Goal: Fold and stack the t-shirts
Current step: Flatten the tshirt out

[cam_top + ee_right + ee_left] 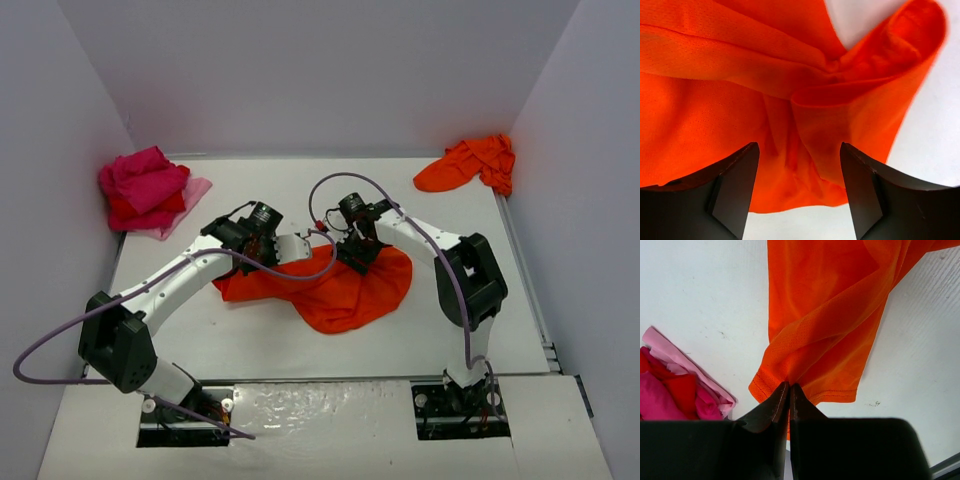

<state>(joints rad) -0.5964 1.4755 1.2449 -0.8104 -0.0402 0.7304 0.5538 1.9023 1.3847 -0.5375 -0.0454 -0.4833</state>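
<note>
Towards the middle of the table, an orange-red t-shirt is seen lying rumpled and partly spread. Its hemmed edge is pinched between the closed fingers of the left gripper, and long folds run away from that point. The right gripper is held over a bunched ridge of the same shirt, its jaws standing apart on either side of the fold with nothing clamped.

The fabric is judged to be light, limp and thin-meshed. No shape would be kept once it is lifted, so a hem, sleeve edge or shoulder corner is best taken in each gripper and the cloth drawn taut.

Further back, a heap of magenta, red and pale pink shirts is seen at the far left corner, and a second orange shirt is crumpled at the far right.
</note>
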